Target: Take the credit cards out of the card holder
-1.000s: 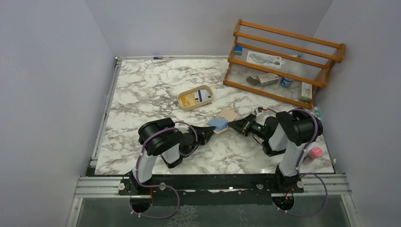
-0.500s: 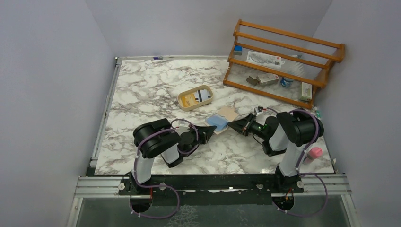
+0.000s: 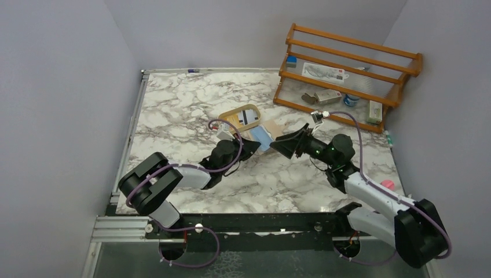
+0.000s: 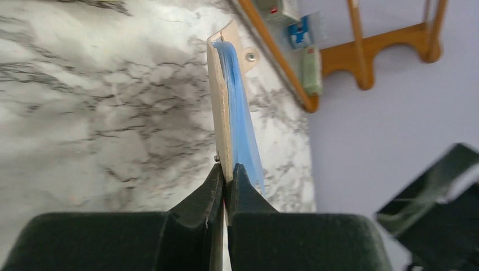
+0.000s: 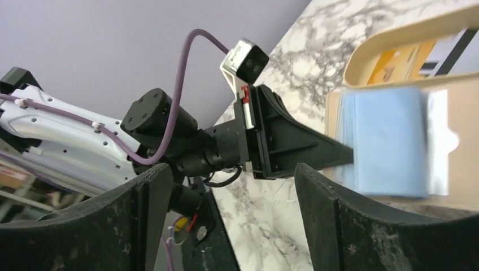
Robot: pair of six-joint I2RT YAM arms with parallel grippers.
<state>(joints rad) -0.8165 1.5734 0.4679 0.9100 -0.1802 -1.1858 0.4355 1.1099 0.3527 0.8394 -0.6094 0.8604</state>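
Observation:
The card holder (image 3: 272, 130) is a tan bifold wallet, held up on edge off the marble by my left gripper (image 3: 253, 146). In the left wrist view that gripper (image 4: 226, 176) is shut on the holder's (image 4: 221, 113) lower edge. The light blue credit cards (image 4: 242, 130) lie against its right face, still in it. My right gripper (image 3: 279, 146) stands just right of the holder. In the right wrist view it (image 5: 231, 172) is open and holds nothing. The blue cards (image 5: 384, 141) and the tan holder (image 5: 460, 141) sit beyond its right finger.
An oval beige tray (image 3: 231, 114) holding cards stands just behind the holder. A wooden rack (image 3: 347, 75) with small items stands at the back right. A pink object (image 3: 387, 185) sits at the table's right edge.
Both elbows have swung outward and toward the front. The left gripper has carried the holder up and back toward the tray. The right gripper has opened and come off the holder.

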